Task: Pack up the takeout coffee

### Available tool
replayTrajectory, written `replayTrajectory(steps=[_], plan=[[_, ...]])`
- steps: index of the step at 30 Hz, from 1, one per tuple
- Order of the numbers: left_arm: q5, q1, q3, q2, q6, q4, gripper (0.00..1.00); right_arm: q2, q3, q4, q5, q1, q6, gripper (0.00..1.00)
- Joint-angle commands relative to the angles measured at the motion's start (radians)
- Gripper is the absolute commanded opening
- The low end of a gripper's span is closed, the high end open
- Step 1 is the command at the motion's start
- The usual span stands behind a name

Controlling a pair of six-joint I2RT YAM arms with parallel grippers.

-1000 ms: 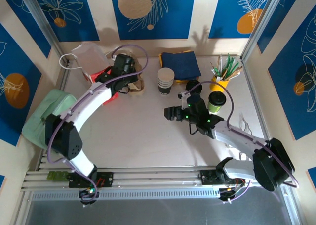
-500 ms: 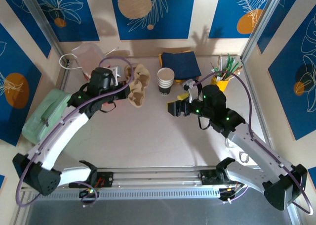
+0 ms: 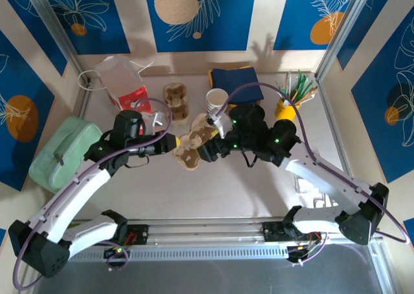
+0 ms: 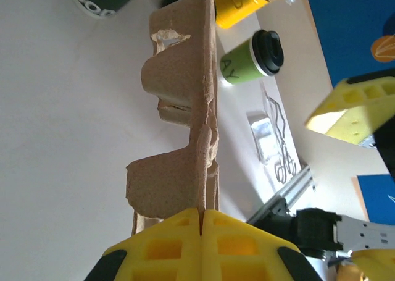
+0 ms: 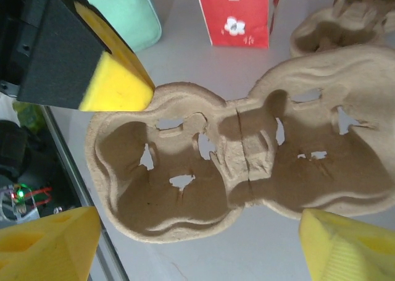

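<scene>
The cardboard carrier [image 4: 185,108] is clamped by its rim in the left gripper [image 4: 202,216]. The right gripper [image 5: 199,214] is spread wide above it. The takeout coffee [image 4: 250,60] is seen upright beyond the left fingertips.

Looks like a robotics lab cell dressed as a coffee-shop counter. Shows the lab side in a cabled left arm [image 3: 71,197] and right arm [image 3: 323,178] bolted to aluminium rails [image 3: 207,228] at the near edge of a white bench [image 3: 213,194], boxed in by wall panels [image 3: 194,22] printed with leaves and orange discs. Shows the café side in stacked paper cups [image 3: 217,101], a pulp cup carrier [image 3: 191,148], a lidded takeout coffee [image 4: 250,58], navy napkins [image 3: 239,82], a yellow pot of stirrers [image 3: 286,108] and a red-and-white paper bag [image 3: 126,81].
</scene>
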Motion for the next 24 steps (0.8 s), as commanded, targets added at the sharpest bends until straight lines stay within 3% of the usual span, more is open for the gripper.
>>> replayTrajectory(steps=[1,9,24], plan=[[0.088,0.006,-0.021,-0.021,-0.031,0.085,0.00,0.036,0.047,-0.094,0.057,0.011,-0.035,0.85],[0.152,0.006,-0.058,-0.020,-0.063,0.160,0.00,0.094,0.067,-0.110,0.101,0.017,-0.052,0.85],[0.194,0.005,-0.086,-0.025,-0.083,0.208,0.00,0.165,0.092,-0.106,0.111,0.016,-0.066,0.76]])
